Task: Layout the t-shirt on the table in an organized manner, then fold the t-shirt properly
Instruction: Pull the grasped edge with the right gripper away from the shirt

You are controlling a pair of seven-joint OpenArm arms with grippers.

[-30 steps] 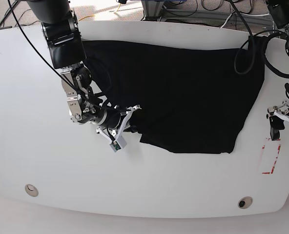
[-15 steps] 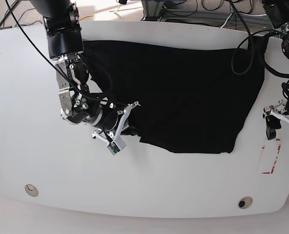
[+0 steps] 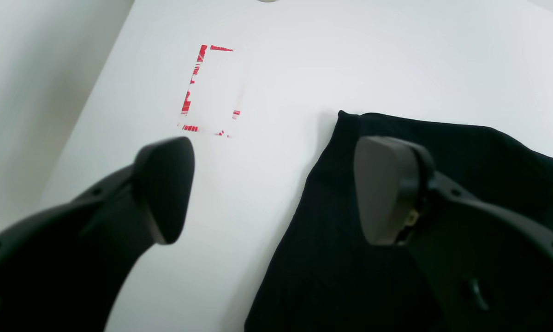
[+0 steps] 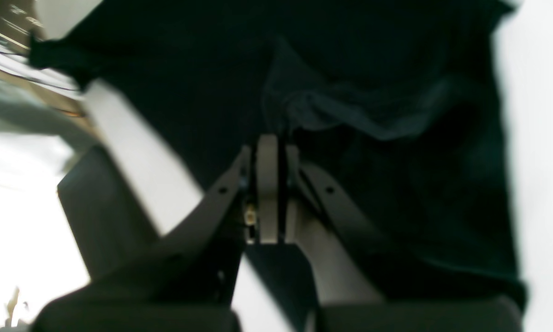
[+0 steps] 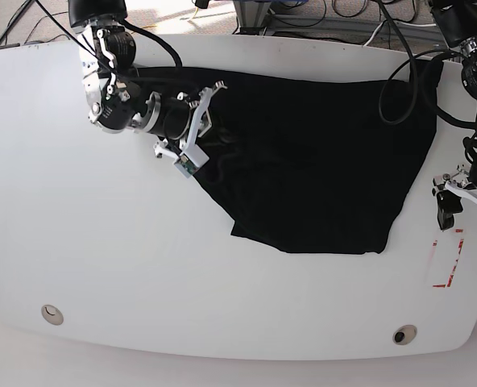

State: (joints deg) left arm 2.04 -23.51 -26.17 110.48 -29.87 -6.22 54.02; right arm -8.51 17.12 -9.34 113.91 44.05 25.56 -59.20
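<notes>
The black t-shirt lies spread over the back half of the white table. My right gripper is shut on a fold of the t-shirt's left edge and holds it lifted near the back left of the cloth. In the right wrist view the shut gripper pinches bunched black cloth. My left gripper is open and empty just right of the t-shirt. In the left wrist view the left gripper stands wide apart above the t-shirt's corner edge. The neck label is hidden.
A red tape rectangle sits near the table's right edge, also in the left wrist view. Two round holes are near the front edge. Cables hang over the back right corner.
My right gripper has moved from the t-shirt's front left corner toward the back of the table, pulling that cloth edge with it. The left gripper has stayed nearly still.
</notes>
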